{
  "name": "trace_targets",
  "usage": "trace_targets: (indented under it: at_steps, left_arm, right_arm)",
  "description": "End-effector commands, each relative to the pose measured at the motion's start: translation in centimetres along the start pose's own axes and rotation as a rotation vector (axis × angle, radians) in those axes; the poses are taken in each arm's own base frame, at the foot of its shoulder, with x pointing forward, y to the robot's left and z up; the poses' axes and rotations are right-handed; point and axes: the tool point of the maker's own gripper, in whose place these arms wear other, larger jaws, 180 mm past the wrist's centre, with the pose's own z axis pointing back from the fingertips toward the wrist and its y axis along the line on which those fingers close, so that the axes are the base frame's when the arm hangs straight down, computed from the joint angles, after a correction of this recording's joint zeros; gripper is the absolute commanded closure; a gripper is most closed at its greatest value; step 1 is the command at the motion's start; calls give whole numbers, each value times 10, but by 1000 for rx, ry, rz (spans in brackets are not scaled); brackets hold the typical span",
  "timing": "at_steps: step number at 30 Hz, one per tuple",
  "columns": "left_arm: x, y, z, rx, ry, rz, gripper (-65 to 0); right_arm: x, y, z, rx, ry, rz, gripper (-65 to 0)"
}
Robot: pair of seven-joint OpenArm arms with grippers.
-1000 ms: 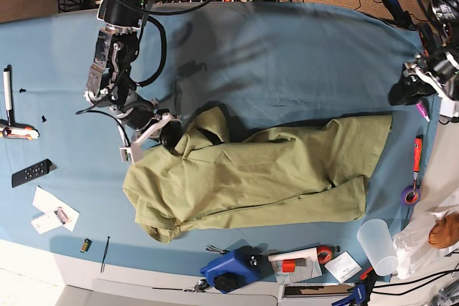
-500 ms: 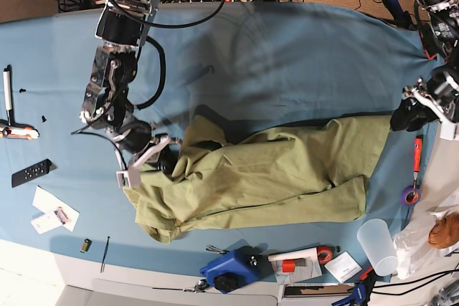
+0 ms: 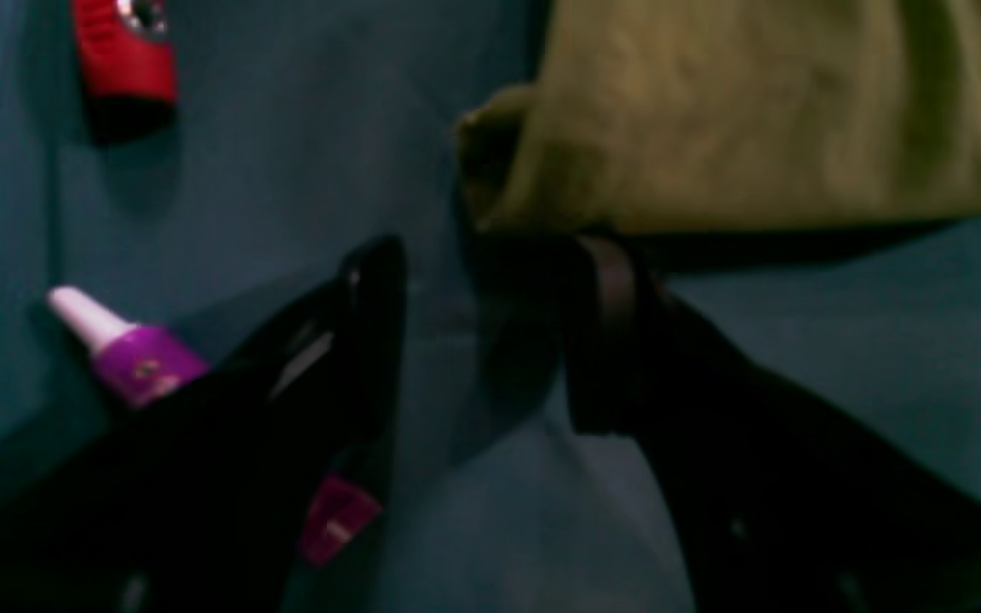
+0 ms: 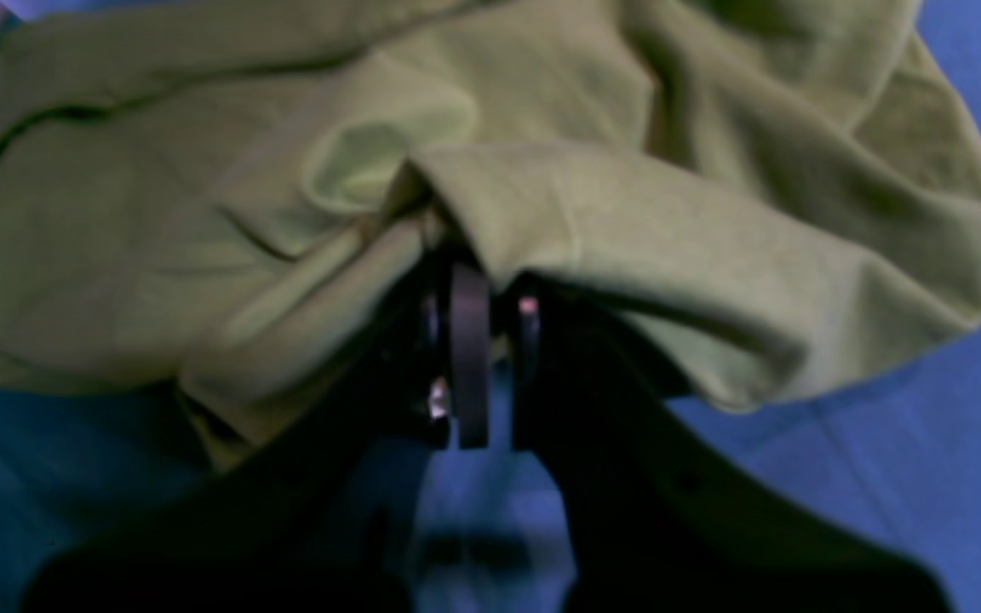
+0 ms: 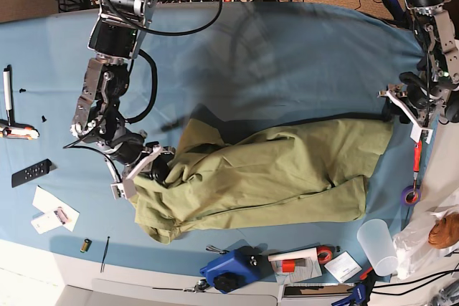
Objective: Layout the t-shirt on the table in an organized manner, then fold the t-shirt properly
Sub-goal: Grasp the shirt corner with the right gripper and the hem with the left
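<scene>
The olive-green t-shirt (image 5: 272,173) lies crumpled lengthwise across the middle of the blue-clothed table (image 5: 287,55). In the base view my right gripper (image 5: 153,168) is at the shirt's left end. The right wrist view shows this gripper (image 4: 469,340) shut on a bunched fold of the t-shirt (image 4: 593,204). My left gripper (image 5: 399,110) hovers at the shirt's upper right corner. In the left wrist view it (image 3: 486,281) is open, its black fingers (image 3: 605,289) just short of the shirt's corner (image 3: 712,111), with only cloth-covered table between them.
A red-handled screwdriver (image 5: 417,152), a purple marker (image 3: 124,358) and a tape roll (image 5: 410,195) lie near the left gripper. A plastic cup (image 5: 378,245) and a blue tool (image 5: 229,270) sit along the front edge. A remote (image 5: 31,172) and papers (image 5: 54,211) lie left.
My right gripper has dragged the shirt's left end toward the front-left, lifting the bunched fold. My left arm has come down and inward to the shirt's right corner.
</scene>
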Motion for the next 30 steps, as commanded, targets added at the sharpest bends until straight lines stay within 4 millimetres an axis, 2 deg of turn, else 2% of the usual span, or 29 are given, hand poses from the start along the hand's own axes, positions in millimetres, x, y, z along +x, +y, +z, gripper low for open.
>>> trace_targets:
  at_steps: [1,5,13,15,17,18,23,27,30]
  left_arm:
    - [16,-3,4,-30,-44,-21,-283]
    - [28,-10,5,-73,-98,16,-283]
    - [59,-16,4,-105,-171,-24,-279]
    - [62,-19,3,-115,-182,-14,-193]
    - [64,-28,4,-156,-200,0,-45]
    - [65,-34,5,-192,-207,-4,0]
    - [75,-53,12,-309,-254,55,0]
    - [82,-48,19,-300,-284,62,0]
    - [98,-38,34,-276,-343,66,0]
  right_arm:
    - [28,-1,5,7,-75,23,0]
    - [24,-1,5,9,-57,25,0]
    - [25,3,5,30,-59,9,0]
    - [27,7,6,49,-68,12,0]
    - [30,10,8,63,-78,44,0]
    - [34,12,10,65,-87,58,0]
    - [69,20,31,42,-181,143,0]
    - [91,27,46,28,-247,197,0]
    - [107,30,50,28,-296,210,0]
